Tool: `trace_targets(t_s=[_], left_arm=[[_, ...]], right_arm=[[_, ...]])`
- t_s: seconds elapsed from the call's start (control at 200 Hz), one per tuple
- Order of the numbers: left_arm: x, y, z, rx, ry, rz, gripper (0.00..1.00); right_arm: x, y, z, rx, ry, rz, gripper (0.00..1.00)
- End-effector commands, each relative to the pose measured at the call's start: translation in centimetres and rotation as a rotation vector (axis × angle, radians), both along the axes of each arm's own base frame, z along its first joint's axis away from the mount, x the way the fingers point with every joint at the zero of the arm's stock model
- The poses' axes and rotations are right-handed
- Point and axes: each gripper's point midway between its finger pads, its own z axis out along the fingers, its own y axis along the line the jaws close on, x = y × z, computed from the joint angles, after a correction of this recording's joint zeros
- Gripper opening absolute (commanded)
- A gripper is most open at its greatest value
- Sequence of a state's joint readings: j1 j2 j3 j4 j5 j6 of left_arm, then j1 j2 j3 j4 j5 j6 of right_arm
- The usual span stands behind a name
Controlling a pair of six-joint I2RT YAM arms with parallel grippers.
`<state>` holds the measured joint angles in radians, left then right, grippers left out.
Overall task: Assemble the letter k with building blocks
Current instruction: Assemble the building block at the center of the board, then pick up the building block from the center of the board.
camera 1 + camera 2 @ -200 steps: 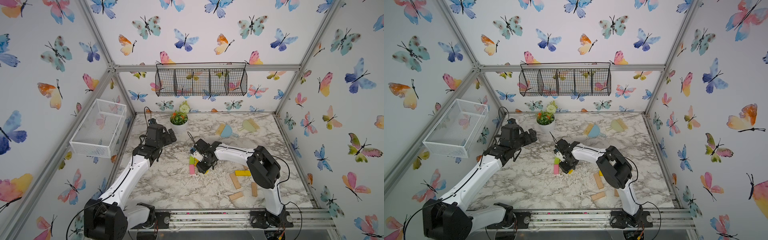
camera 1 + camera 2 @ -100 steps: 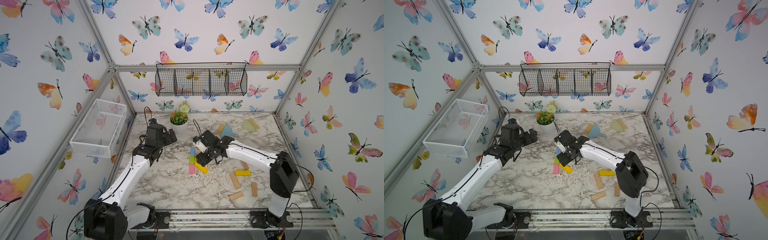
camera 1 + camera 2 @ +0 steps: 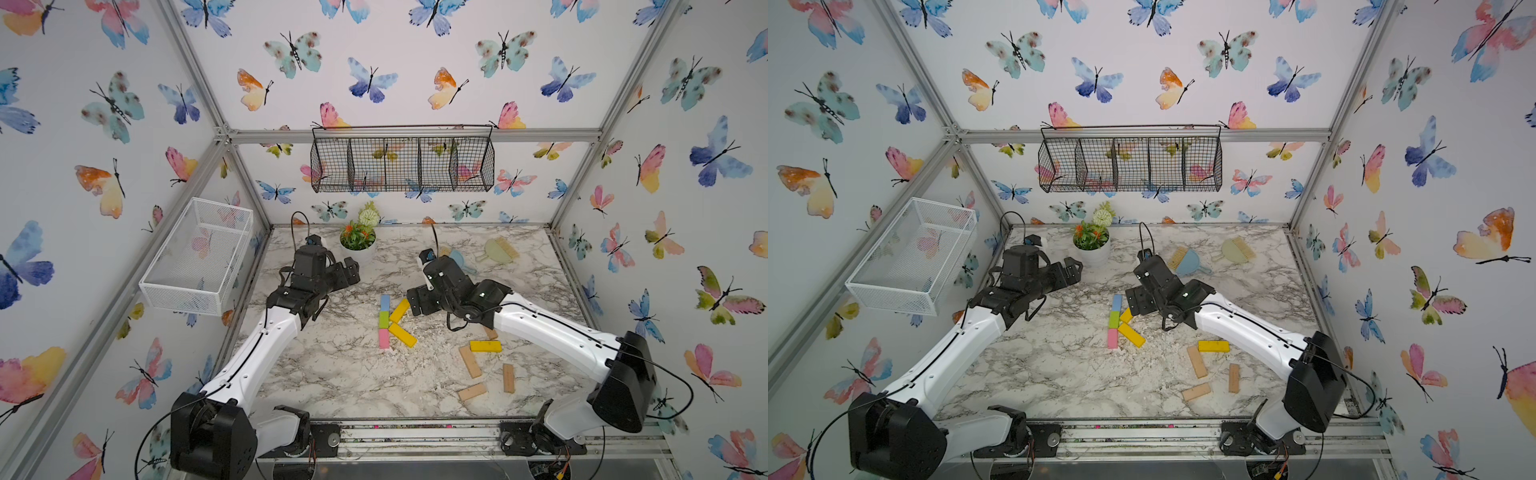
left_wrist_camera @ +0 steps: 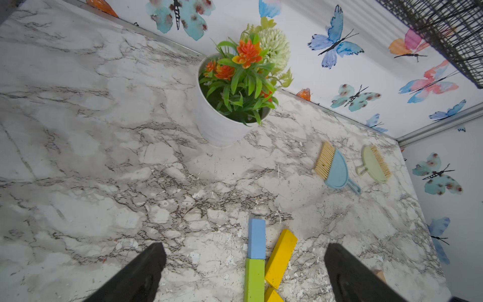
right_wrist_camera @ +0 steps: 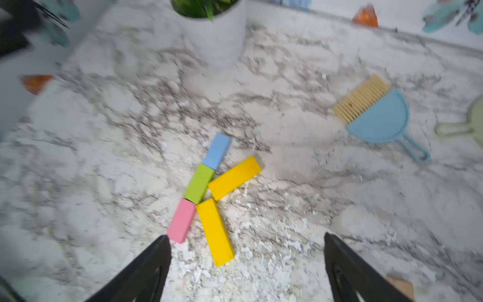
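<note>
Might knock the slanted yellow flat wood bar [image 3: 400, 310] out of the colourful block K [image 3: 384, 320] at mid-frame if swinging the right gripper [image 3: 417, 303], jaws apart & empty, down from high beside it, w/ left gripper [image 3: 348, 271] up-left, apart & empty too.

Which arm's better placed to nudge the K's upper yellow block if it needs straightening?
Probably right. The right gripper, open, hangs just beside the upper yellow block in both top views. The left gripper, also open, sits farther off by the plant pot.
</note>
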<state>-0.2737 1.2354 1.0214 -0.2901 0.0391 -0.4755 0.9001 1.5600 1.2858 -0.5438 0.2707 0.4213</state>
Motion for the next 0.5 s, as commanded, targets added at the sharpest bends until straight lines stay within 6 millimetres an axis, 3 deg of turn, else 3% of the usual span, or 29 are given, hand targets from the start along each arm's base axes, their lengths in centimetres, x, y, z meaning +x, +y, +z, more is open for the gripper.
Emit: trace_targets(t_s=[0.0,0.205,0.345,0.496], left_arm=[[0.9,0.1,1.9,0.007,-0.042,0.002,0.98],[0.3,1.0,1.9,0.101,-0.109,-0.010,1.00],[-0.3,1.1,1.9,0.099,-0.146,-0.010,0.99],[-0.6,0.3,1.5,0.096,-0.129,-0.060,1.00]], right_arm=[[-1.0,-5.2,-2.3,-0.134,0.058,-0.184,0.92],[-3.1,-9.7,-6.2,-0.184,0.201,-0.275,0.93],[-2.2,-13.1,-8.8,-0.128,0.302,-0.339,0.93],[-0.8,-16.1,-10.2,-0.111,0.339,-0.379,0.92]])
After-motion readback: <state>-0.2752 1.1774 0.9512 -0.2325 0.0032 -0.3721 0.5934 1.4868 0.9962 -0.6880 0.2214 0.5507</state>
